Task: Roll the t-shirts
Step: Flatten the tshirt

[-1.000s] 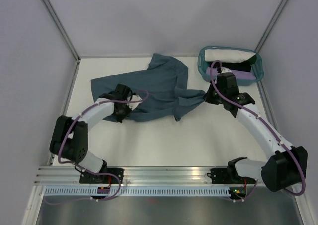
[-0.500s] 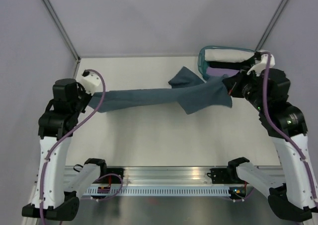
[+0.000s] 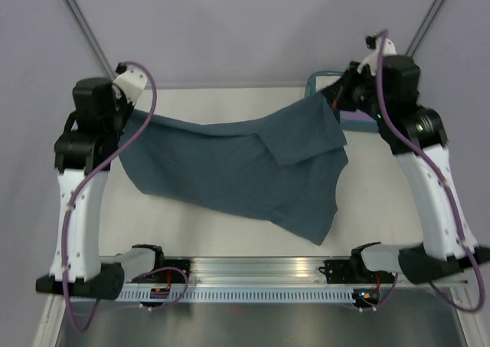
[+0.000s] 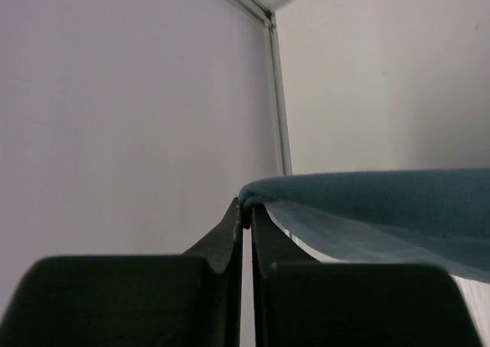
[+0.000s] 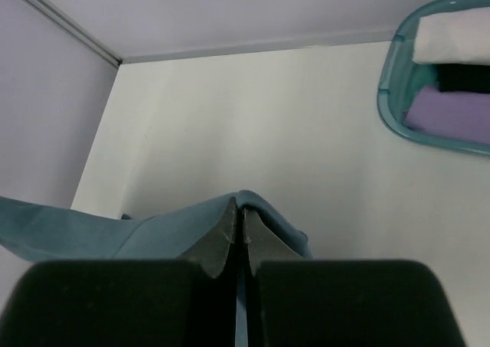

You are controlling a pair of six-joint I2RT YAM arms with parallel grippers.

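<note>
A slate-blue t-shirt (image 3: 245,167) hangs spread in the air between both raised arms, its lower edge drooping toward the near right of the table. My left gripper (image 3: 129,111) is shut on the shirt's left edge; in the left wrist view the cloth (image 4: 383,201) folds over the closed fingertips (image 4: 246,209). High at the right my right gripper (image 3: 337,98) is shut on the shirt's other end, and the cloth (image 5: 153,228) drapes over its pinched tips (image 5: 239,207). A white bundle (image 5: 455,37), a black one (image 5: 463,77) and a lilac one (image 5: 452,113) lie in the basket.
The teal plastic basket (image 5: 388,113) stands at the far right corner of the white table (image 3: 230,232), mostly hidden behind the right arm in the top view. Pale walls close in the back and both sides. The arm bases sit on the rail (image 3: 253,274) at the near edge.
Both arms rose from the table and lifted the shirt off it. Stretched narrow half a second ago, the shirt now hangs open and wide between the two grippers.
</note>
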